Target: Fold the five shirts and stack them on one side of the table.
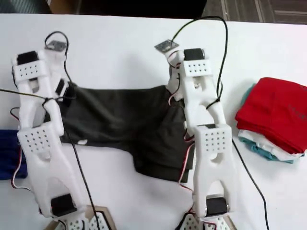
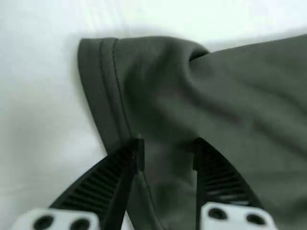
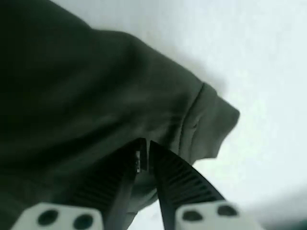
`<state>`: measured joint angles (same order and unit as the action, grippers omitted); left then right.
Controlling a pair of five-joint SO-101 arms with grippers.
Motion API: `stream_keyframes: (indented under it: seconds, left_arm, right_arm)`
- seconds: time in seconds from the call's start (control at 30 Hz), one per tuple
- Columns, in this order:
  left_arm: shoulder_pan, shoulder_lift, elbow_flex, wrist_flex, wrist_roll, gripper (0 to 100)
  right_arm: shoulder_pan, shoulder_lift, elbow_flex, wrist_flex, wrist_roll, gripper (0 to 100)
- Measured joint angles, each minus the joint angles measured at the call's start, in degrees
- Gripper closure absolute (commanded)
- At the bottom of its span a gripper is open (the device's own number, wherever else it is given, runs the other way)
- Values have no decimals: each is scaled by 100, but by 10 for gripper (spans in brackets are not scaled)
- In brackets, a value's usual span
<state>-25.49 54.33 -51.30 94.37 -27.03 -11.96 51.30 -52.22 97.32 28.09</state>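
so the dark grey shirt point(image 1: 129, 122) is lying stretched left-to-right across mid-frame, right gripper point(image 3: 144, 153) pinching its right end tight, left gripper point(image 2: 166, 153) hanging wide open over its left end

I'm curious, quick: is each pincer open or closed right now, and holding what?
Left pincer: open, over the dark shirt near its hem.
Right pincer: closed on the dark shirt.

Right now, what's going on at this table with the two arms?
Two robot arms have a dark shirt between them on the white table. The right gripper is pinched shut on its edge; the left gripper is open over a hemmed edge. A folded stack topped by a red shirt lies at one side, a blue shirt at the opposite edge.
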Motion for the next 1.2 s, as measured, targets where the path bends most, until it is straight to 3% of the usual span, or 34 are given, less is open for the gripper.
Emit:
stream_keyframes:
  seconds: [0.33, 0.7, 1.03, 1.2]
  left_arm:
    - [-79, 967, -1187, 132, -9, 802]
    - [-88, 1178, -1565, 176, -18, 801]
    - [-105, 1178, -1565, 176, -18, 801]
    - [-123, 1178, -1565, 176, -18, 801]
  right_arm:
    - [-492, -2514, 2971, -185, 0, 976]
    - [-1081, -5442, 8510, -3112, 0, 977]
    - [-1108, -5178, 9266, -3516, 9, 977]
    - [-1310, -5231, 9609, -3508, 422, 977]
